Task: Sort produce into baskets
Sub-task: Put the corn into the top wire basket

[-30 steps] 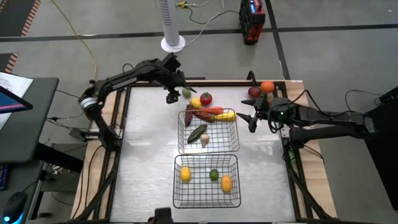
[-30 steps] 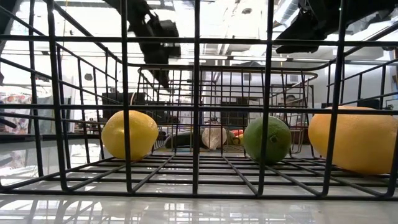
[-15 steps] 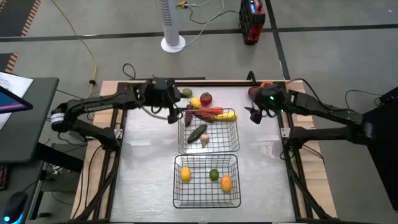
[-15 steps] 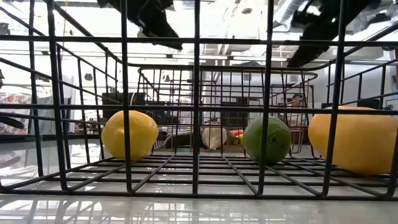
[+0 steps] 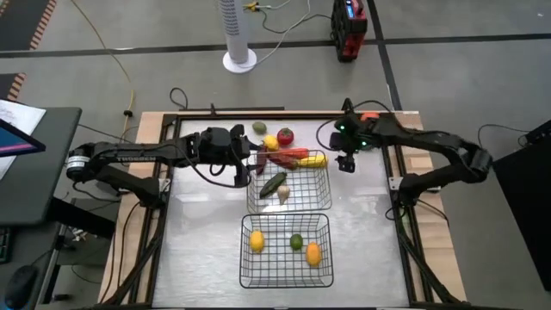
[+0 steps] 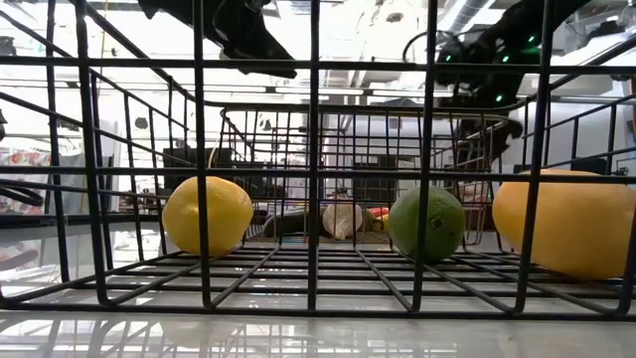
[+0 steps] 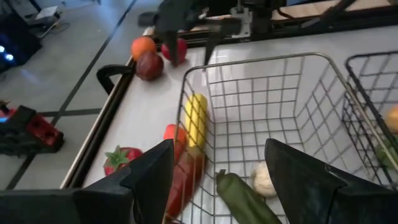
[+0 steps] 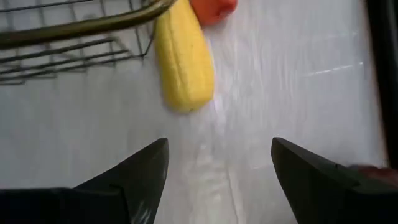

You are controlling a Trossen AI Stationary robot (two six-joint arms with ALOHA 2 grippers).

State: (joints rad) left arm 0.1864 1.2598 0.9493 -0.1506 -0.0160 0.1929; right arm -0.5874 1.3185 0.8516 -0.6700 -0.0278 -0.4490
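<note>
Two black wire baskets sit mid-table. The far basket holds a cucumber and garlic. Corn, a red pepper and a dark eggplant lie at its far end. The near basket holds a lemon, a lime and an orange-coloured fruit. A lime, a lemon and a tomato lie loose at the far edge. My left gripper hovers open over the far basket's far left corner. My right gripper hangs open, pointing down at bare table just right of the corn.
An orange and red apples lie at the table's far right corner, beside my right arm. A raised frame runs along the table's edges. Bare table lies to the left and right of both baskets.
My left gripper has drawn back from the loose produce at the far edge toward the near edge and levelled out, stopping over the far basket's far left corner. My right gripper has tipped from nearly level to pointing down and sunk toward the table beside the corn.
</note>
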